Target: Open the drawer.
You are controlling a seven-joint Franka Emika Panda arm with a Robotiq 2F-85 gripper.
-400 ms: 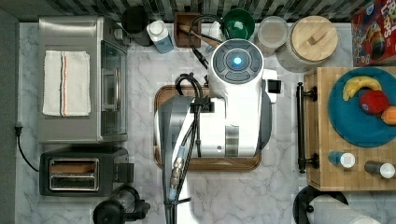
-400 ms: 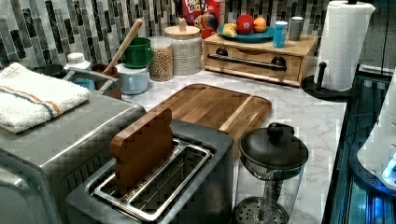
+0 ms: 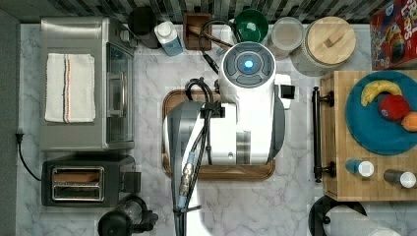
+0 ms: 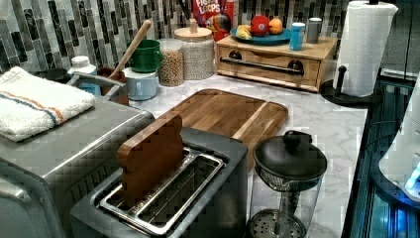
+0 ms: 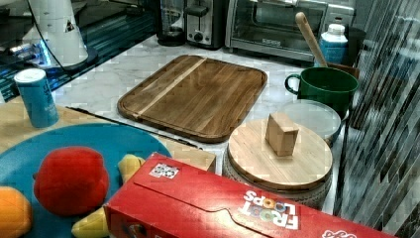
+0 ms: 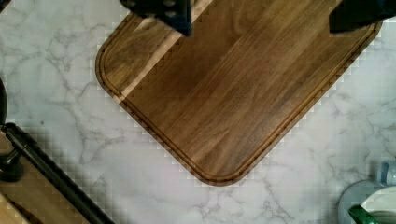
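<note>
**Drawer closed, gripper open above the cutting board**

Your drawer [image 4: 270,67] sits at the far end of the counter in the left view, closed flush in its light-wood box, with the black bar handle [image 3: 316,133] running across its front. In the top view that handle lies along the box's left side, facing the cutting board [image 5: 195,94]. On top of the box you have a blue plate [image 3: 376,132] carrying toy fruit, plus two small shakers [image 3: 359,167].

The cutting board lies flat on the marble counter [image 3: 295,206], just beside the drawer front with a strip of marble between them. In the wrist view your gripper [image 6: 261,11] hangs above the board with its two dark fingers [image 6: 175,14] spread wide, nothing between them, touching nothing. The handle crosses a corner of that same view.

In the top view the arm [image 3: 236,123] covers most of the board. A toaster oven [image 3: 86,83] and toaster [image 3: 81,183] stand on the top view's left, a paper towel roll [image 4: 369,47] by the drawer.
</note>
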